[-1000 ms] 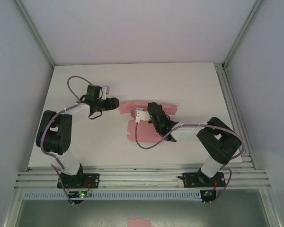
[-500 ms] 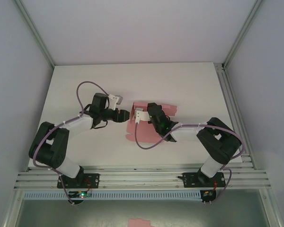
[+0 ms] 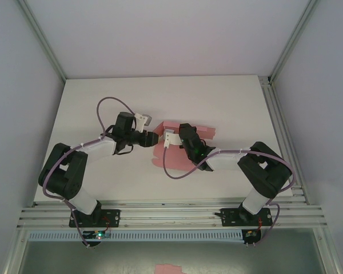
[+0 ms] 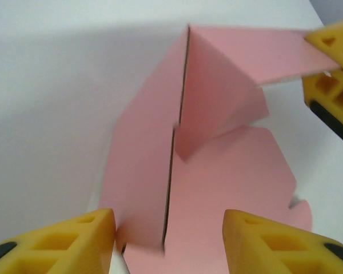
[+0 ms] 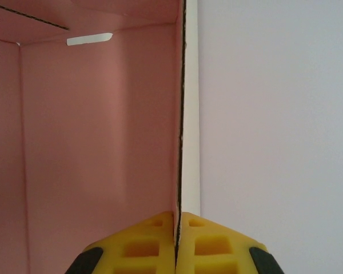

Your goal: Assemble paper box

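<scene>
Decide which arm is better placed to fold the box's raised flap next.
Left, probably. The left hand is open, straddling the raised flap of the box. The right hand is shut on a box wall, steadying it.

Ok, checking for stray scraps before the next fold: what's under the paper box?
The paper box rests on the white table, bare along the card's edges. Anything beneath the card itself is hidden, and the right arm covers part of it.
</scene>
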`<state>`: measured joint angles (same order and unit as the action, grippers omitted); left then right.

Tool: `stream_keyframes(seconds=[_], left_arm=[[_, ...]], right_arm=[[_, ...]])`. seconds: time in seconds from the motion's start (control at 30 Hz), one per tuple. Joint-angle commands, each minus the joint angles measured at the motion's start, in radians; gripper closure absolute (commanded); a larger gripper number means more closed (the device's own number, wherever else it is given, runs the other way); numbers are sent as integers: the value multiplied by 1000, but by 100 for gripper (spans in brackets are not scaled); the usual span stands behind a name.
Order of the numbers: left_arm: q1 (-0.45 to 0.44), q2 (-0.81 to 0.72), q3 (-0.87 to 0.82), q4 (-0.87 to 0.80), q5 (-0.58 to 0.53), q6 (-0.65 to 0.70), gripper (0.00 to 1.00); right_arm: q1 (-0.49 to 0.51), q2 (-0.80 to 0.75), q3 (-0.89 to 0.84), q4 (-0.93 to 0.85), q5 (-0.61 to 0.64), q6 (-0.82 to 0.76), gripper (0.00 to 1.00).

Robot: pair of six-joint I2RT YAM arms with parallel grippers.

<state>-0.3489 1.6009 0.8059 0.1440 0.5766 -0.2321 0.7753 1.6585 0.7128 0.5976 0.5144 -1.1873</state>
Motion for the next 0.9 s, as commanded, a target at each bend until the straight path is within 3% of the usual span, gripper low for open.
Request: stream_keyframes(seconds=[0.0,0.13,0.4,0.5,0.63,0.87], left_arm=[[-31,26,41,58,-93,-22,50],[-65,46,45,97,-108,-16,49],[-120,51,91,-61,-314,0,70],[-134,52,110,-137,-474,-69,78],[-156,70,115,-144,-593,-249,94],[-230,100,179,-266,-846,-418,95]], right_arm=[[10,-18,-1,-88,-42,33,100],[12,0,6,-90,-34,25,100],[7,6,12,-90,-17,32,100],[8,7,13,-91,-7,33,100],[13,6,23,-103,-4,56,100],[16,12,26,-103,24,69,100]])
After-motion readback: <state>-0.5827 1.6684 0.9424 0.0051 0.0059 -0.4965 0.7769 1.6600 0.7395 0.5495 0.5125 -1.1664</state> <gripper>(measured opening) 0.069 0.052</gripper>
